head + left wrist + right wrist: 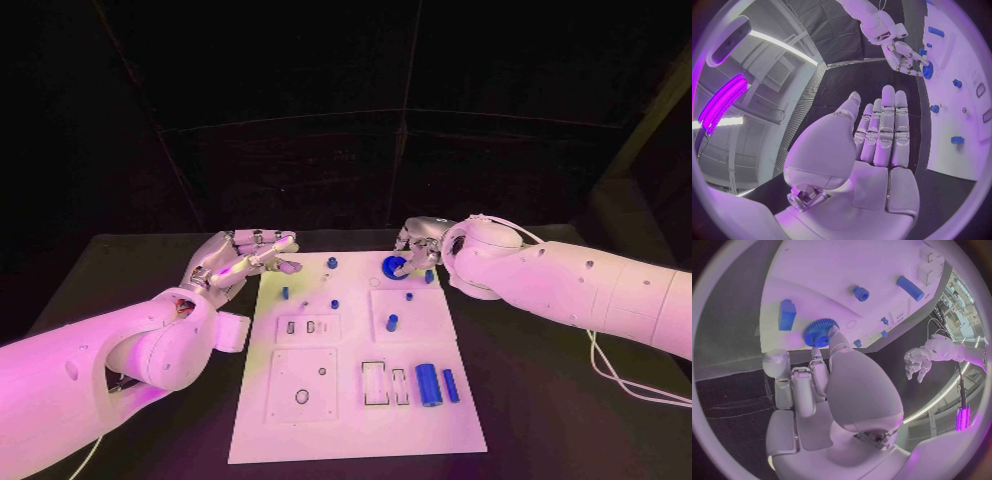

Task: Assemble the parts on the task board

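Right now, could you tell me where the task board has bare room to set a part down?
The task board's near edge, below the recessed plate and cylinders, is bare. The far end is crowded: small parts, the blue gear under the right hand, the left hand beside it.

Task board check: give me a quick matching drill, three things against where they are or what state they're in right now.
Things:
1. blue gear
2. left hand
3. two blue cylinders

States:
A. lying side by side near the board's front right
B. open, holding nothing, beside the board's far left corner
C. touched by the right hand's fingers

Pairs: 1-C, 2-B, 3-A
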